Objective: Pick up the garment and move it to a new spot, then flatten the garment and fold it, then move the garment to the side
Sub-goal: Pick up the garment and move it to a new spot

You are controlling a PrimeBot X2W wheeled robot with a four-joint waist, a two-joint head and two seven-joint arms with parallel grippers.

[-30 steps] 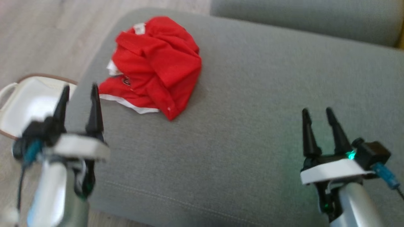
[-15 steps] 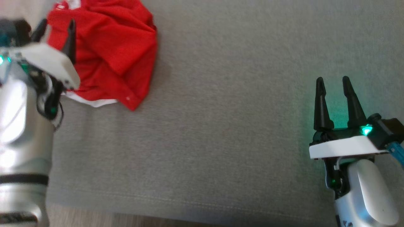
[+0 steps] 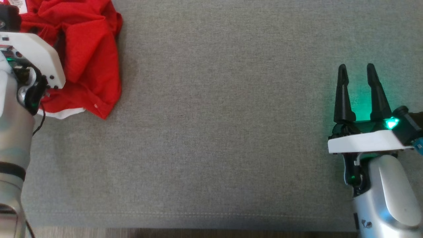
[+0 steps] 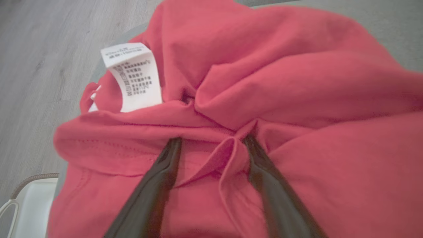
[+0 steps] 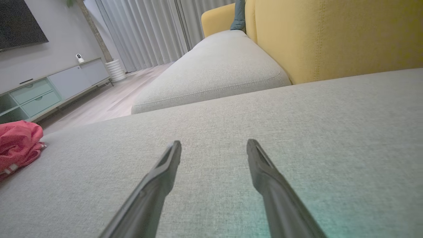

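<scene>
Gently, your wide-open left gripper (image 4: pixel 212 140) straddles one thin fold of the crumpled red fabric garment (image 4: pixel 297 82) (right gripper (image 3: pixel 357 69) open too), so a pinch may slip.

a home living room: sofa (image 5: pixel 330 36), curtains (image 5: pixel 142 33), tv cabinet (image 5: pixel 49 89).

The right gripper (image 3: pixel 356 66) has two long, black, tapering fingers (image 3: pixel 342 96) rising from a black base. The base sits on a flat white plate (image 3: pixel 365 144) with a glowing green light (image 3: pixel 391 124) at its corner and a blue connector (image 3: pixel 418 145) beside it. Below is a glossy silver forearm (image 3: pixel 388 195) with a small dark marking low down. The left gripper (image 4: pixel 212 138) has the same dark fingers. Its rounded white plate (image 3: pixel 33 56) carries small dark screw holes above a silver left forearm (image 3: pixel 13 138) ringed by a black band (image 3: pixel 11 170). A thin black cable (image 3: pixel 38 124) hangs alongside.
</scene>
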